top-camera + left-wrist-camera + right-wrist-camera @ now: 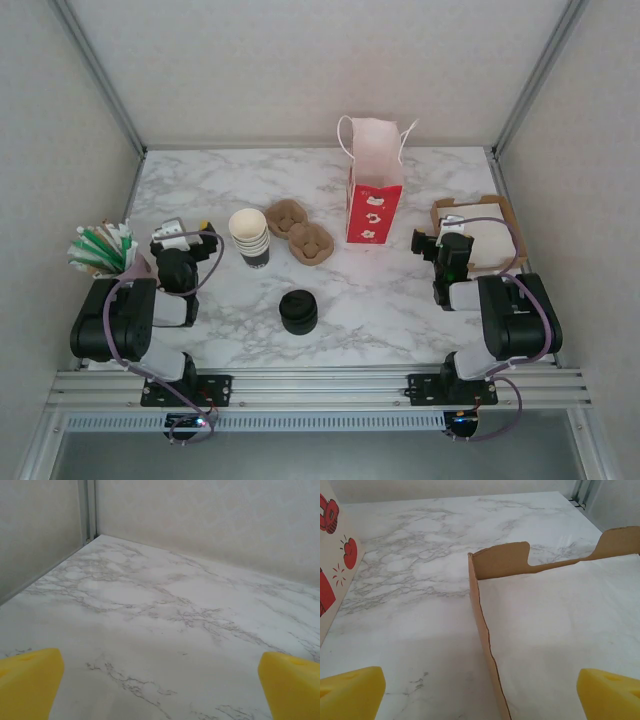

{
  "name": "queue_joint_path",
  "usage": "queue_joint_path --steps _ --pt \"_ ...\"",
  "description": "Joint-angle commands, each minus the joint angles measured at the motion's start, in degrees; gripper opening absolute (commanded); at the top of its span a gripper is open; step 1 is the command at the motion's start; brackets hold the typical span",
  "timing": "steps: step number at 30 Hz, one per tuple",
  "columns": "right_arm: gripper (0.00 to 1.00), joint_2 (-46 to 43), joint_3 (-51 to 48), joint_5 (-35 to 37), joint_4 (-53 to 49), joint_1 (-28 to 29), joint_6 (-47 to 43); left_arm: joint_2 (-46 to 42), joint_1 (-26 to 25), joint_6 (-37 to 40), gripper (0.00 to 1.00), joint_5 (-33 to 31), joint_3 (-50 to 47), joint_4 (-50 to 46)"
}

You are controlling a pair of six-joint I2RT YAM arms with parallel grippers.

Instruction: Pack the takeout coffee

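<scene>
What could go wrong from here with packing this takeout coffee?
The red-and-white paper bag stands tall and narrow, so a nudge from an arm might tip it. The stack of paper cups sits close beside the pulp cup carriers; pulling one cup could lift several or knock the stack over.

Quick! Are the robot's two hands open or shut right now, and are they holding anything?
Left gripper: open, holding nothing.
Right gripper: open, holding nothing, by the cardboard tray.
</scene>
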Motion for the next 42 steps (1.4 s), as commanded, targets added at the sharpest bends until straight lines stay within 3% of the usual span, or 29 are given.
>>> queue_joint_path --steps 1,28,35,42 --pt "0.99 0.63 0.78 1.29 0.42 0.06 0.09 0.38 -0.43 0.45 0.99 -1.10 -0.17 2.58" --pt "0.99 0.58 0.64 1.22 0.67 0.00 -0.12 0.10 -0.52 0.97 0.99 0.00 -0.24 2.45" --pt "0.99 -5.61 -1.12 1.09 -1.22 0.02 -0.35 -11.50 -1.75 -0.84 1.00 -7.24 -0.09 -7.75" --pt "0.99 -20.23 3.21 1.95 -24.03 0.12 1.25 -28.22 -1.83 -4.15 0.99 -8.04 2.73 -23.43"
